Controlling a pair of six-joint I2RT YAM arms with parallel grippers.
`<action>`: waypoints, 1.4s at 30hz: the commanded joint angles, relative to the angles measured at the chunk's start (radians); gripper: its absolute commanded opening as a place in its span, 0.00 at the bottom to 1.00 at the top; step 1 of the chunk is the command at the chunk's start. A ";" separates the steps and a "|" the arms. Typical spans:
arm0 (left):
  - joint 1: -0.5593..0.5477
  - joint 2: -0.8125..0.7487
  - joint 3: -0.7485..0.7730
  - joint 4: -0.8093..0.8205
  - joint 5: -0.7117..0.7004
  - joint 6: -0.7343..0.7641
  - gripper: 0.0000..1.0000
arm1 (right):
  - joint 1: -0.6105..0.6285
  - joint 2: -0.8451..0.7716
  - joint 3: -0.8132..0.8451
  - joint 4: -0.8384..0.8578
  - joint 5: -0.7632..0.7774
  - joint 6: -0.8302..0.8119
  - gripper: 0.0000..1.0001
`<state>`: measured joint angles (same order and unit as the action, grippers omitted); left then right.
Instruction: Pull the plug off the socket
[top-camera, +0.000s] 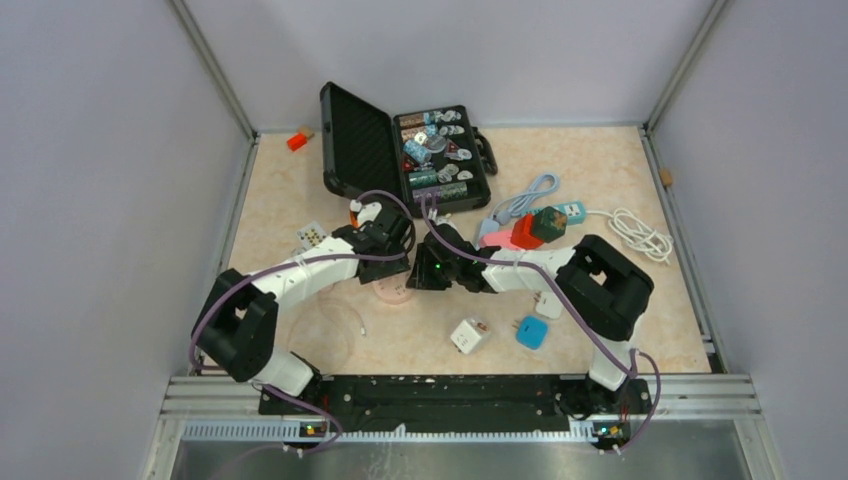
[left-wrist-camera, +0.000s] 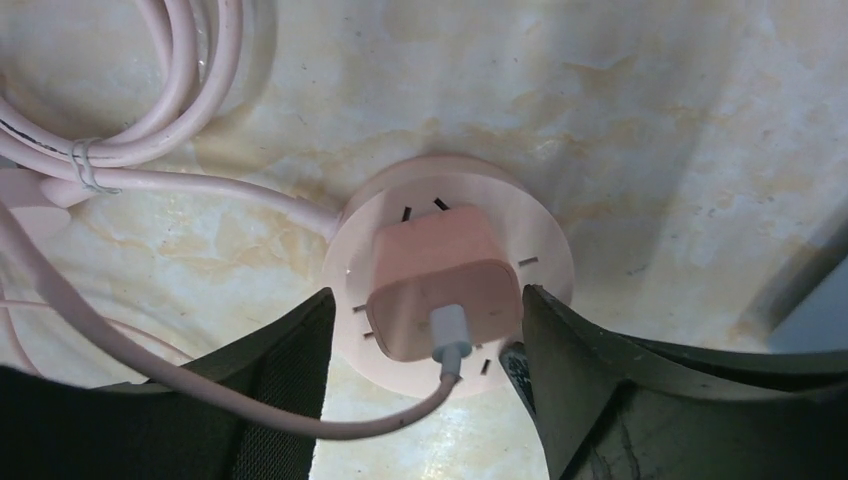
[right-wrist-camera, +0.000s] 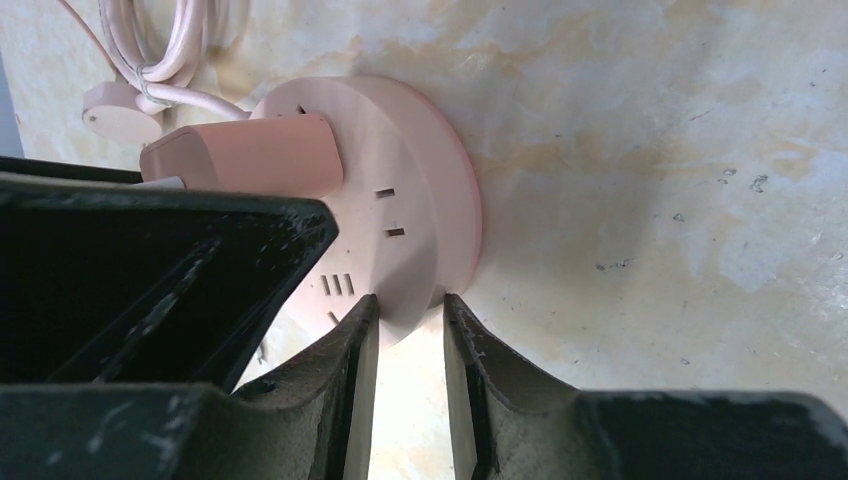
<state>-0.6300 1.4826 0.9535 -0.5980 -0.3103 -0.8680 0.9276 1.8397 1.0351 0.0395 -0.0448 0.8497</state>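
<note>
Pull not yet done: pink square plastic plug (left-wrist-camera: 440, 275) is being held fully seated in round pink plastic socket (left-wrist-camera: 545, 240) near the middle of the tabletop (left-wrist-camera: 650, 120), socket rim being pinched by right gripper (right-wrist-camera: 405, 310), plug being straddled, ungripped, by open left gripper (left-wrist-camera: 425, 310).

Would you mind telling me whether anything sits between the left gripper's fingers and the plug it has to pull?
Nothing solid does. The plug stands right between the fingers of the open left gripper. Only its own cable loops out of its face and across one finger.
</note>
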 joint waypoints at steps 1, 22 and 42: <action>-0.003 0.034 0.032 -0.005 -0.060 -0.027 0.71 | -0.004 0.024 0.010 0.005 0.011 -0.005 0.29; -0.001 -0.012 0.088 -0.036 0.101 0.031 0.29 | -0.018 0.066 0.018 -0.037 0.007 0.034 0.21; 0.013 0.013 0.073 -0.029 -0.012 0.099 0.59 | -0.078 0.076 0.029 0.094 -0.165 -0.002 0.33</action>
<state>-0.6071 1.5139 1.0008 -0.6449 -0.2501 -0.7380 0.8577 1.8885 1.0416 0.1131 -0.2157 0.8661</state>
